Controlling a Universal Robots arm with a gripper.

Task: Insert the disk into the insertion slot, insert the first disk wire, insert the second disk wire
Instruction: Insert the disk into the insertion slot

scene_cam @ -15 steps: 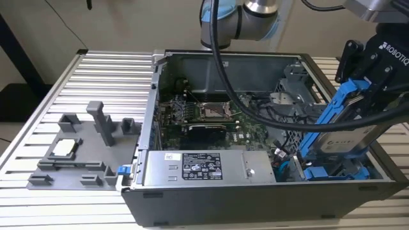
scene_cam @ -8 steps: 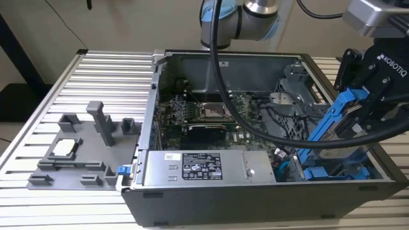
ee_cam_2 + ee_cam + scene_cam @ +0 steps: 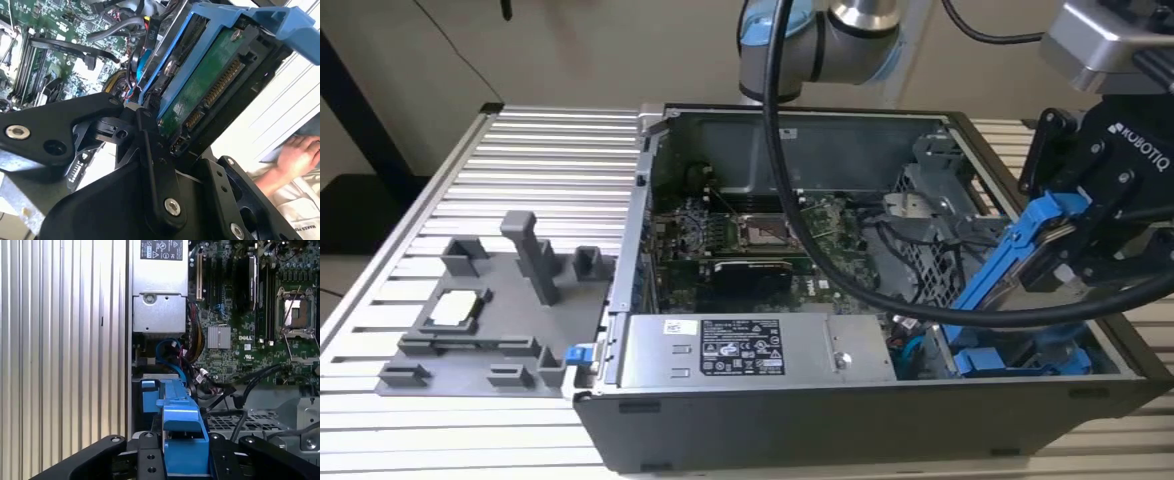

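Ribbed metal table [image 3: 480, 180], open computer case [image 3: 854, 425] on it. Gripper [image 3: 1070, 255] clamped on disk [image 3: 1001, 262], tilted, lower end near insertion slot [image 3: 1021, 362], exterior view's right.

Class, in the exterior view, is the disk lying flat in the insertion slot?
No, the end effector holds the disk tilted above the insertion slot.

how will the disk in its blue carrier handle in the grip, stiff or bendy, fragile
The disk is probably rigid: it runs straight though the pincer holds it tilted. Its bare green circuit board and connector pins look fragile to knocks. The thin blue plastic frame may flex slightly if pushed.
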